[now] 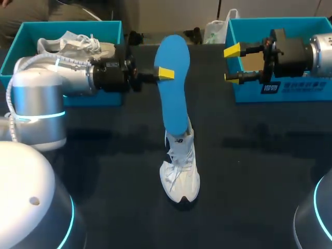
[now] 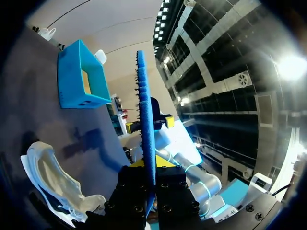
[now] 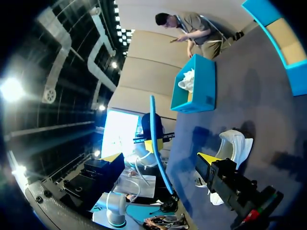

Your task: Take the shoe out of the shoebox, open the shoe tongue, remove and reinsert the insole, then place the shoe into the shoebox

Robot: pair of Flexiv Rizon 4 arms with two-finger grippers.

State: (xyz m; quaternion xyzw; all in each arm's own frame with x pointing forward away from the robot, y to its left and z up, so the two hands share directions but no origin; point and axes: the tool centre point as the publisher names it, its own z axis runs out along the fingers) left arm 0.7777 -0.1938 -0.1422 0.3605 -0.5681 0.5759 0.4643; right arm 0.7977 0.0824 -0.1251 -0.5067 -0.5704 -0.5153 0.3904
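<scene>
Worktop (image 1: 104,171), near side: white sneaker (image 1: 180,171) standing on its sole, toe toward the robot, laces loose and the upper slack. Judged light and soft-sided, so it would tip or crumple if pushed. The firmer heel or the collar rim is the better place to hold it.

Above it, the blue insole (image 1: 173,93) is clamped by the left gripper (image 1: 165,73), whose fingers press on both faces at the broad forefoot, with one yellow tip showing in the head view. The insole's lower end overlaps the sneaker's opening in that view; whether they touch cannot be told. It bows along its length in the right wrist view, so it is judged thin, very light and flexible. A hold nearer its middle would keep the free end from wandering on reinsertion.

The right gripper (image 1: 232,64) stands wide apart and empty, over the right shoebox (image 1: 270,23).

Far left: left shoebox (image 1: 31,31), holding a second white shoe (image 1: 78,44).
</scene>
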